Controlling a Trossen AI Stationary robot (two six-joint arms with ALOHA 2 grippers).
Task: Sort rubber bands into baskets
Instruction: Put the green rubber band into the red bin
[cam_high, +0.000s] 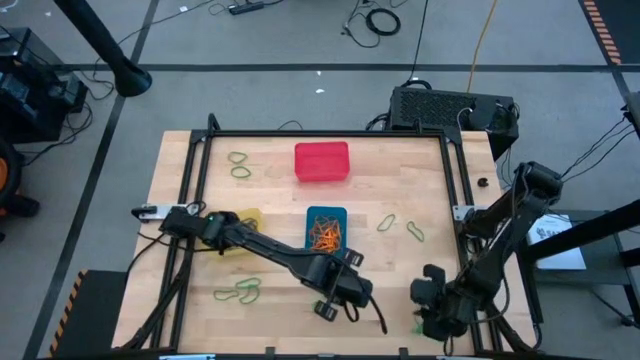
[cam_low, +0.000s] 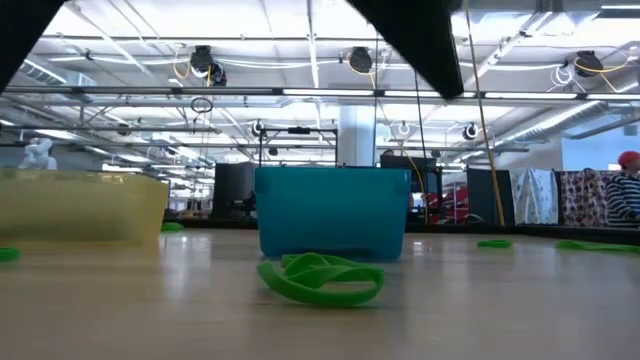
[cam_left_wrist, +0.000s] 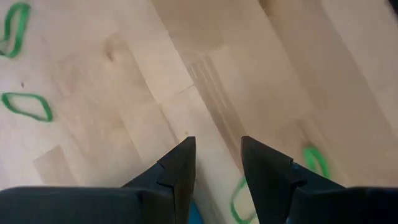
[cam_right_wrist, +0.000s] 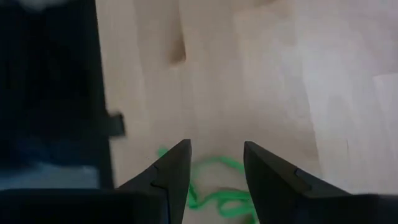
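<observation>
The red basket (cam_high: 321, 162) stands at the far middle. The blue basket (cam_high: 326, 215), (cam_low: 330, 225) holds orange rubber bands (cam_high: 324, 236). The yellow basket (cam_high: 248, 216), (cam_low: 80, 205) is partly under my left arm. Green rubber bands lie flat on the table at the far left (cam_high: 240, 165), near left (cam_high: 240, 292) and right of the blue basket (cam_high: 400, 227). My left gripper (cam_high: 343, 300), (cam_left_wrist: 217, 158) is open and empty over bare wood in front of the blue basket. My right gripper (cam_high: 428, 302), (cam_right_wrist: 214, 158) is open above a clump of green bands (cam_right_wrist: 214, 186) near the near right corner.
A black metal frame (cam_high: 455, 190) borders the work area. A black box (cam_high: 450, 108) sits beyond the far right corner. Green bands (cam_low: 320, 278) lie in front of the blue basket in the low view. A person (cam_low: 625, 190) shows far off in the room.
</observation>
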